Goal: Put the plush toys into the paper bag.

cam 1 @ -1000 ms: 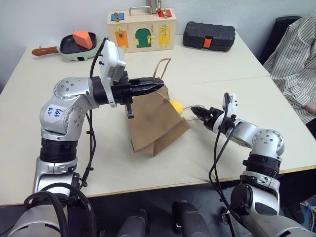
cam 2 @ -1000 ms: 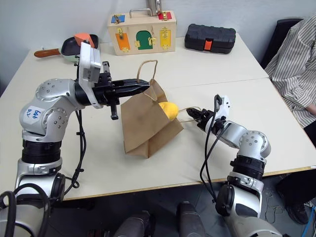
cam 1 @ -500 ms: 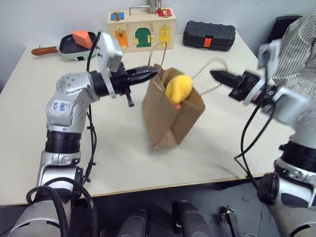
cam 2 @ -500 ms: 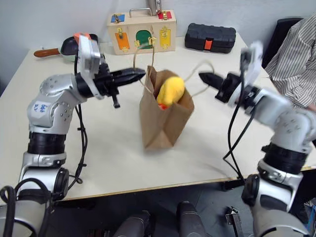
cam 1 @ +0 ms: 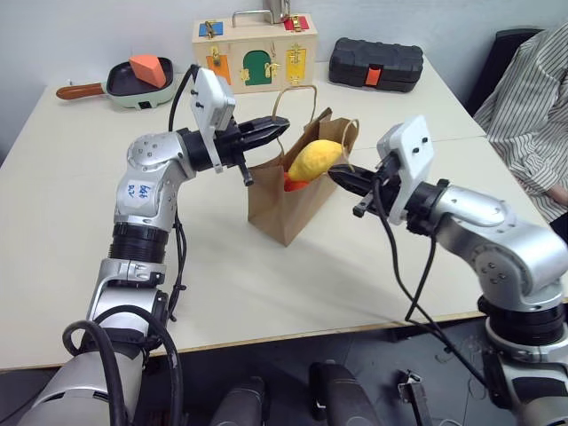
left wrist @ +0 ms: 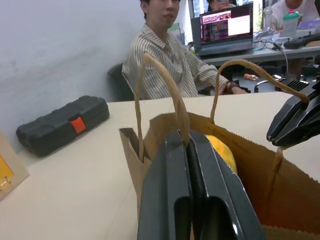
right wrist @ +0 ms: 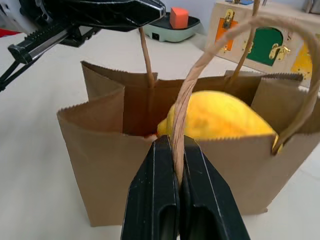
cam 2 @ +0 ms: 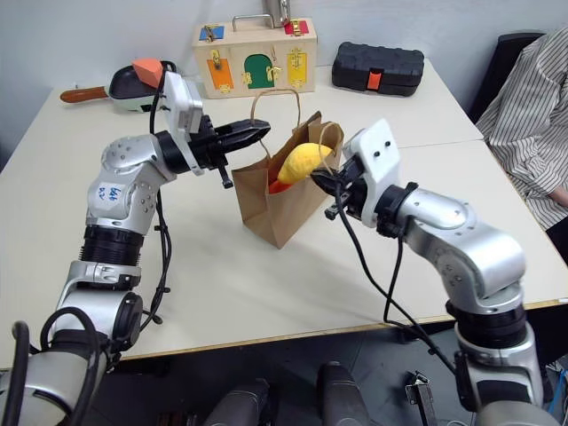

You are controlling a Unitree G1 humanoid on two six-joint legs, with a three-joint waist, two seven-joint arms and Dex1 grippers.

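Both grippers, left (cam 1: 282, 127) and right (cam 1: 335, 176), each pinch one of the paper bag's (cam 1: 282, 206) two handles; two plush toys (cam 1: 312, 161) inside.

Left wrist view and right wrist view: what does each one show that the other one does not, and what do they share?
Left wrist view alone: a black case, a seated person and a laptop. Right wrist view alone: the pan with its orange wedge. Both: the wooden box, the paper bag standing open, the yellow toy inside, and each hand shut on one cord handle, left hand, right hand.
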